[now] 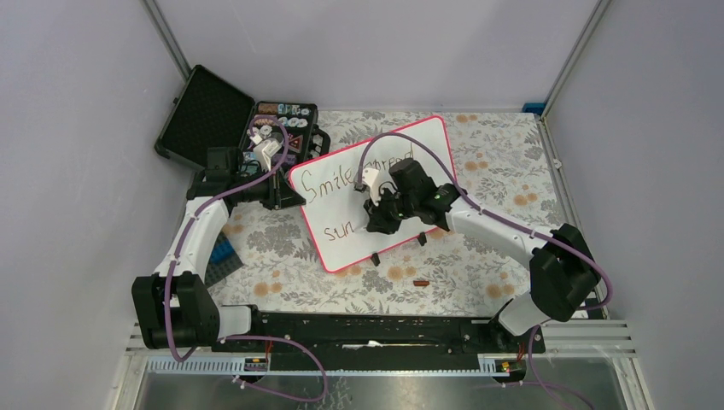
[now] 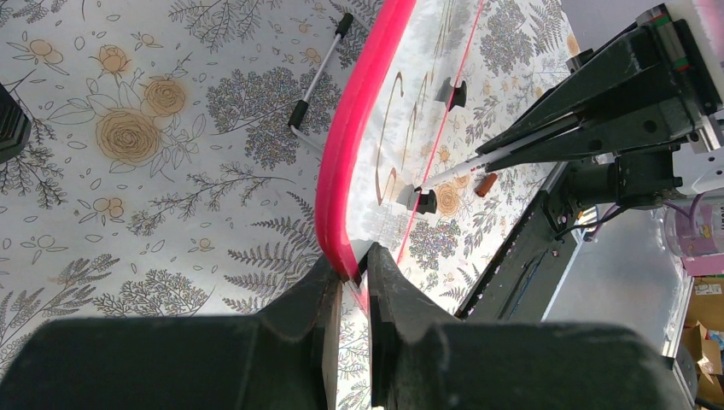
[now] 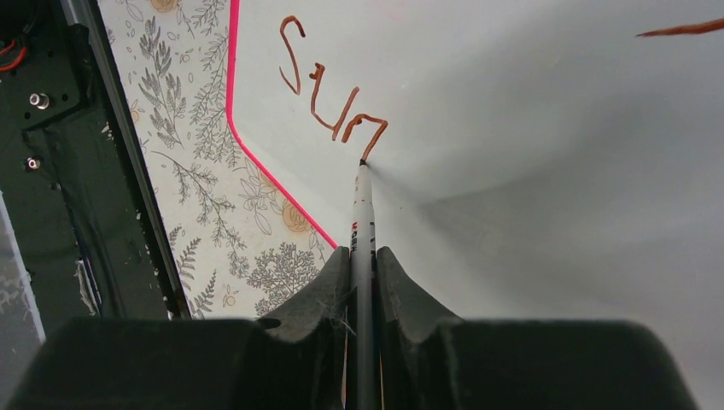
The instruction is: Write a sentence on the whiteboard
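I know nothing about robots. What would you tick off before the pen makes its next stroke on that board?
1. Pen held: the marker is clamped in the right gripper: ok.
2. Tip contact: the marker tip touches the whiteboard at the end of "sun": ok.
3. Board steadied: the left gripper pinches its pink rim: ok.
4. Blank board to the right of "sun" for more letters: ok.
5. Ink left in the marker: cannot tell.
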Robot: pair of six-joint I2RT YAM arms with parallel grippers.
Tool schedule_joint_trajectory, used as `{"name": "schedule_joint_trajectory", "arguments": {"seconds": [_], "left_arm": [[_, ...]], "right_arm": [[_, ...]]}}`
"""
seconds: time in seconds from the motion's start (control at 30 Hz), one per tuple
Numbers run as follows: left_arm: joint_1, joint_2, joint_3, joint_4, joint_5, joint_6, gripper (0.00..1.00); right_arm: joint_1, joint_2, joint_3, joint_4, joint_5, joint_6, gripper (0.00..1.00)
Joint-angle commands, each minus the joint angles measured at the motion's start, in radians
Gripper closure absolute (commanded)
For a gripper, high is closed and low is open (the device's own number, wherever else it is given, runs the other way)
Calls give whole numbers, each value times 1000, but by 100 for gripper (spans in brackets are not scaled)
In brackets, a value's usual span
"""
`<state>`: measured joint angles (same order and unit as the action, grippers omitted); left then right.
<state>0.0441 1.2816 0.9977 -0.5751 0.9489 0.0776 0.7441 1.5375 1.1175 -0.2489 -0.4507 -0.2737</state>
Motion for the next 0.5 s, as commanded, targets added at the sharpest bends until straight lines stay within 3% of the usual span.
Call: {"name": "schedule_joint_trajectory", "arguments": {"seconds": [0.0,0.47], "left_arm": [[-14,-6,16,31,-38,50,100],[-13,-11,13,31,-38,52,100]], "right_arm": [[6,-29,-13,12,12,-25,100],[-45,-86,23,-10,-72,2,100]]}}
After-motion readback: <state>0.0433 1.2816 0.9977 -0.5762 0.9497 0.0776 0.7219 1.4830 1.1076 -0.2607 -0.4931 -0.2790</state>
